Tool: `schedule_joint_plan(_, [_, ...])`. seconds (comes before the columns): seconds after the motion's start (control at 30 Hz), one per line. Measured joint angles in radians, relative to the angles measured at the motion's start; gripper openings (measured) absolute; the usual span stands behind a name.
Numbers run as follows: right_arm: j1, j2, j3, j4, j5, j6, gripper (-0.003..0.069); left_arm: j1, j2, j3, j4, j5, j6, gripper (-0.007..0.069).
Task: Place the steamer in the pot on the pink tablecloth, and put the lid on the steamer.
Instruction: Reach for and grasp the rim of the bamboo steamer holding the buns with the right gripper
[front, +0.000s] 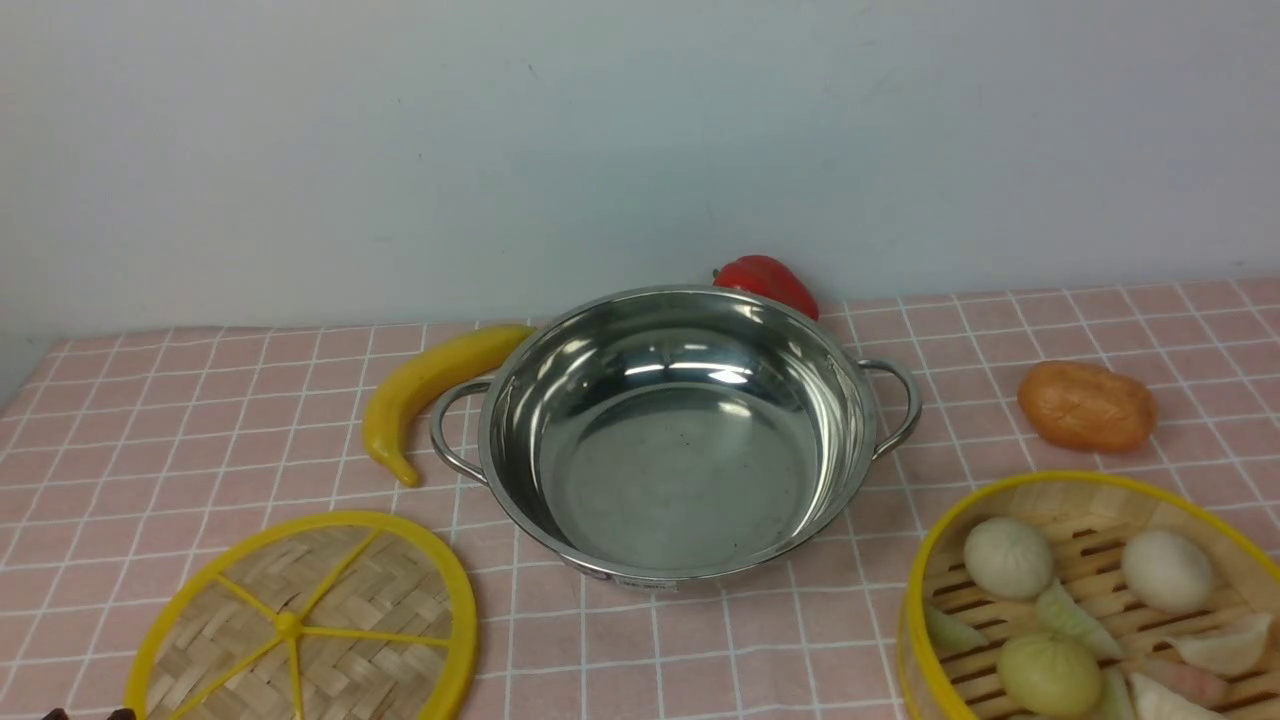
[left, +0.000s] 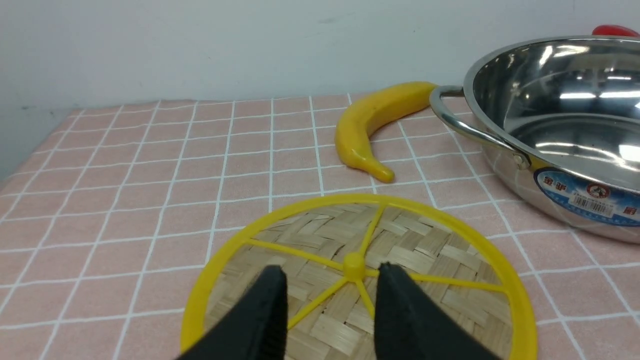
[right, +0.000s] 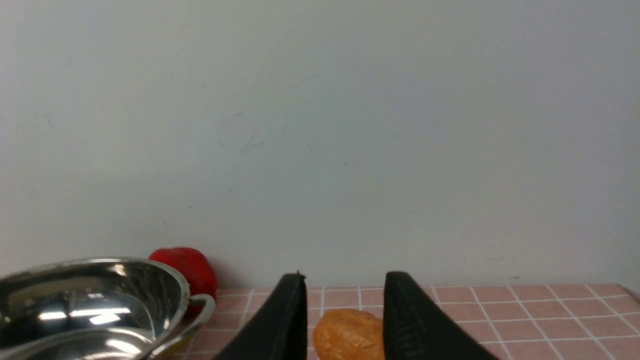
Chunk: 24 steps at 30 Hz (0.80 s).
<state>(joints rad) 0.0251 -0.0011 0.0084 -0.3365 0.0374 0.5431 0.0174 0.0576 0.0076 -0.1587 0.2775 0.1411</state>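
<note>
Front view: nothing placed yet; I am hovering left gripper (left: 331, 274) and right gripper (right: 346, 277), jaws parted, empty.
Yellow-rimmed bamboo steamer (front: 1060, 479) and flat woven lid (front: 310, 620) are sitting beside the empty shiny steel pot (front: 680, 450), on pink gridded tablecloth (front: 200, 420).

The shiny steel pot (front: 680, 360) sits upright and empty in the middle of the pink tablecloth (front: 180, 430). The lid (front: 300, 625), woven with yellow spokes, lies flat at near left, apart from it. The yellow-rimmed bamboo steamer (front: 1040, 482) stands at near right, partly cut off.
</note>
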Motion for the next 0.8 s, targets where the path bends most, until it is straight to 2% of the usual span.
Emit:
schedule_joint_plan(0.03, [0.0,0.0,0.0,0.018,-0.011,0.02,0.0242,0.0,0.0,0.0,-0.024,-0.007,-0.009,0.0243])
schedule_joint_plan(0.13, [0.0,0.0,0.0,0.142,-0.121,0.129,0.0242,0.0,0.0,0.0,-0.23,-0.04,-0.075,0.0243])
schedule_joint_plan(0.2, [0.0,0.0,0.0,0.186,-0.178,0.178,0.0242,0.0,0.0,0.0,-0.376,-0.041,-0.104,0.0243])
schedule_joint_plan(0.27, [0.0,0.0,0.0,0.208,-0.233,0.205,0.0242,0.0,0.0,0.0,-0.464,-0.053,-0.1,0.0243])
schedule_joint_plan(0.53, [0.0,0.0,0.0,0.217,-0.397,0.221,0.0242,0.0,0.0,0.0,-0.509,-0.255,0.057,0.0243])
schedule_joint_plan(0.8, [0.0,0.0,0.0,0.22,-0.511,0.233,0.0242,0.0,0.0,0.0,-0.51,-0.332,0.065,0.0243])
